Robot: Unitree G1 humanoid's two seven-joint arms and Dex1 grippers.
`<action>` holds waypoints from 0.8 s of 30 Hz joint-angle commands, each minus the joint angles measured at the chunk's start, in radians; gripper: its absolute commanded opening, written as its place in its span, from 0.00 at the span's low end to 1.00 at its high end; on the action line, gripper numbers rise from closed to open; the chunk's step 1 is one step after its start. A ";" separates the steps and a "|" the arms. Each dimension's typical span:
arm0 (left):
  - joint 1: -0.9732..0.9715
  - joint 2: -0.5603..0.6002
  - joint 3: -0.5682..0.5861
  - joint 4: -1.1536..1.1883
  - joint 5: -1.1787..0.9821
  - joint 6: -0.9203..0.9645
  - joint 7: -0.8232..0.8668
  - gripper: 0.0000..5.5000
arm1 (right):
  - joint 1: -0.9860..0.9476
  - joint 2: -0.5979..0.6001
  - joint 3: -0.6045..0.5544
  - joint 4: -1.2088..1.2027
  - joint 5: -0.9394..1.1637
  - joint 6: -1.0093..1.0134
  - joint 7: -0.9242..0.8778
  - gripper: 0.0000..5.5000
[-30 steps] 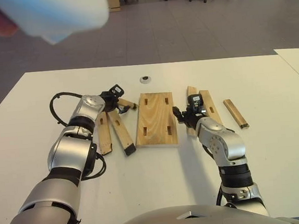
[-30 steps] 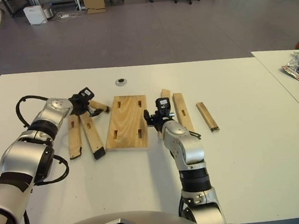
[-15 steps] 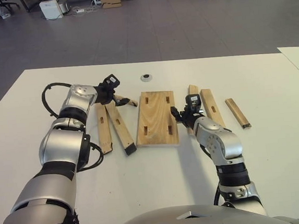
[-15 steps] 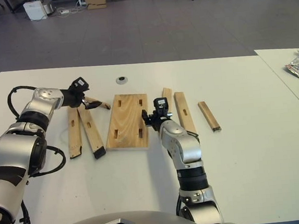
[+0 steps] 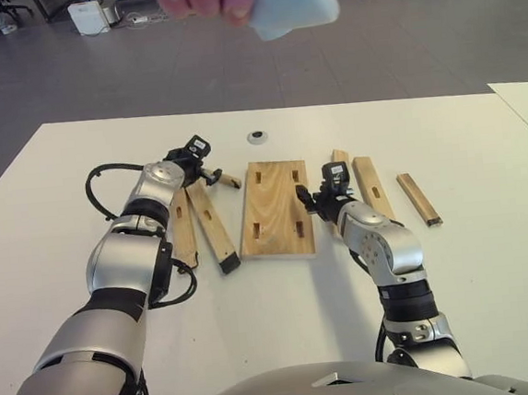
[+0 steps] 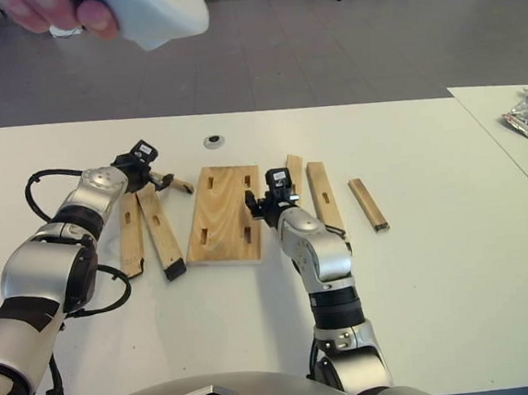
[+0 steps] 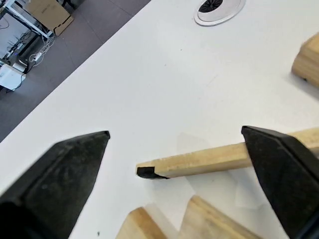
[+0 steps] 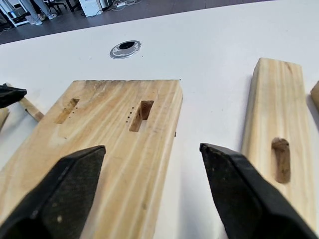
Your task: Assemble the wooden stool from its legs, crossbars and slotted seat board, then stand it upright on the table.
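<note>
1. The right hand (image 5: 316,198), fingers spread, hovers at the right edge of the slotted seat board (image 5: 274,208). The board lies flat on the table (image 5: 50,188), its long axis pointing away from the robot.
2. Farther off, the left hand (image 7: 174,133), also spread, hangs over a crossbar (image 7: 199,160) just left of the board. The bar runs finger to finger rather than across them.

Left tool (image 7: 175,133) and right tool (image 8: 152,148) hover low out front, both splayed.
</note>
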 commanded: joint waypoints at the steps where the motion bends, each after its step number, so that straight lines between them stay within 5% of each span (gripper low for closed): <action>1: 0.080 0.046 -0.006 0.028 0.017 0.071 -0.088 0.89 | 0.005 0.007 0.004 -0.015 -0.003 0.015 -0.006 0.65; 7: 0.036 0.080 0.046 -0.020 -0.072 0.023 -0.444 0.89 | 0.023 0.032 -0.005 -0.023 -0.002 0.002 -0.034 0.65; 13: 0.128 0.065 0.040 -0.135 -0.120 -0.067 -0.619 0.89 | 0.031 0.043 -0.006 -0.027 0.003 -0.008 -0.054 0.65; 19: 0.148 0.104 0.118 -0.295 -0.178 -0.008 -0.416 0.89 | 0.042 0.037 0.000 -0.036 0.006 -0.006 -0.053 0.65; 24: 0.464 -0.076 0.321 -1.079 -0.378 0.619 -0.089 0.89 | 0.059 0.043 0.002 -0.038 0.004 -0.017 -0.061 0.65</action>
